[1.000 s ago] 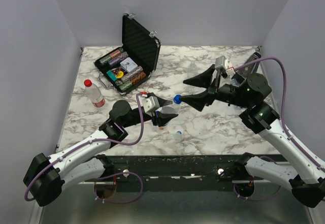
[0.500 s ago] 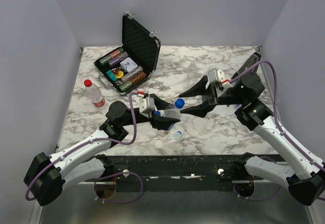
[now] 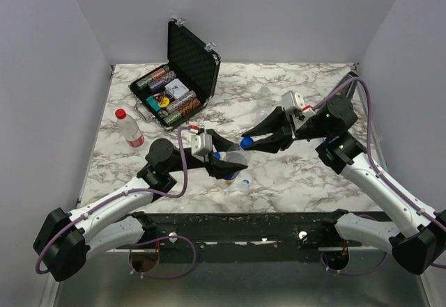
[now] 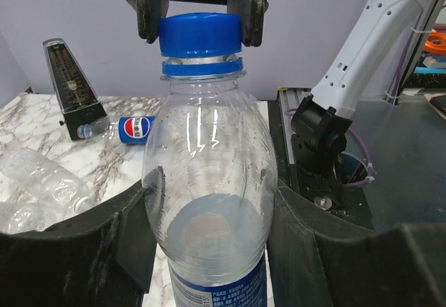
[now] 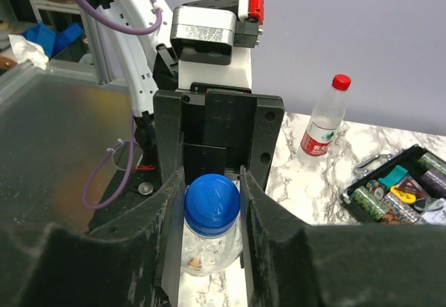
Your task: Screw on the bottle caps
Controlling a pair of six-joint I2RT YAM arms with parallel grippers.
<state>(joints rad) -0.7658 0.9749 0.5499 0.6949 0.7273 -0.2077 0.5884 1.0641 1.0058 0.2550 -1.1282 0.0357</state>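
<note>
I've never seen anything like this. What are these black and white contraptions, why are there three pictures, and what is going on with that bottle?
These are two robot arms bolted to the near edge of a marble table. One picture looks down from above. The other two come from small cameras on each arm's wrist, so you see its own black fingers. The left gripper clamps a clear bottle with a blue label by its body. The right gripper grips the blue cap, which sits on the bottle's neck. Farther back stand a red-capped bottle and an open case of poker chips. A Pepsi bottle lies on its side beside a metronome.
</note>
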